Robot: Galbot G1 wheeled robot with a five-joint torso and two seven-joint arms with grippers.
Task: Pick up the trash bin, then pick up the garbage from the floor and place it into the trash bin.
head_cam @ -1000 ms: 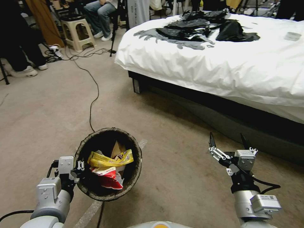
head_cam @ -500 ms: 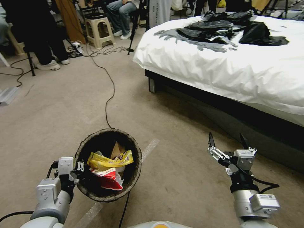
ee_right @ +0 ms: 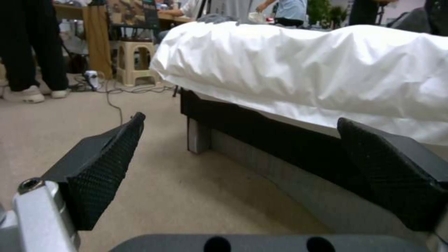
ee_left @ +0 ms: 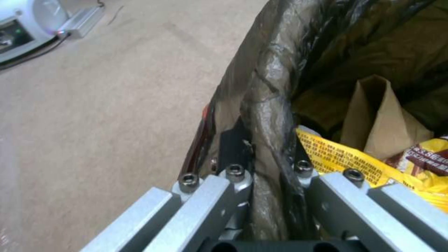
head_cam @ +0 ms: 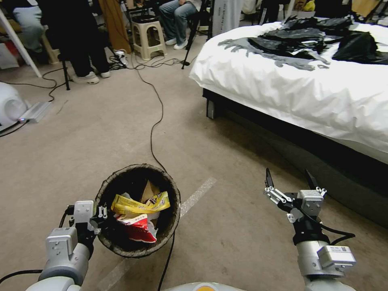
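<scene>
The trash bin (head_cam: 121,246), lined with a dark bag, hangs at lower left of the head view, held off the floor. My left gripper (head_cam: 101,216) is shut on its left rim; the left wrist view shows the fingers (ee_left: 233,147) pinching the liner-wrapped rim (ee_left: 266,115). Inside the bin lies garbage: a yellow wrapper (head_cam: 139,204), a red-and-white packet (head_cam: 139,230) and crumpled brown paper (head_cam: 150,190), the paper (ee_left: 383,122) and yellow wrapper (ee_left: 341,157) also close up in the wrist view. My right gripper (head_cam: 289,180) hovers open and empty at lower right, its pads (ee_right: 107,168) spread wide.
A bed (head_cam: 307,85) with a white cover and dark clothes on it fills the right side, its dark base (ee_right: 261,136) close to my right gripper. A black cable (head_cam: 155,121) runs across the carpet toward the bin. A stool (head_cam: 151,36), people's legs and a white device (head_cam: 10,107) stand at far left.
The whole view has swung to the left: bed, stool and cable slid rightward in the picture and a white device came in at the left edge. Both arms and the bin kept their pose.
</scene>
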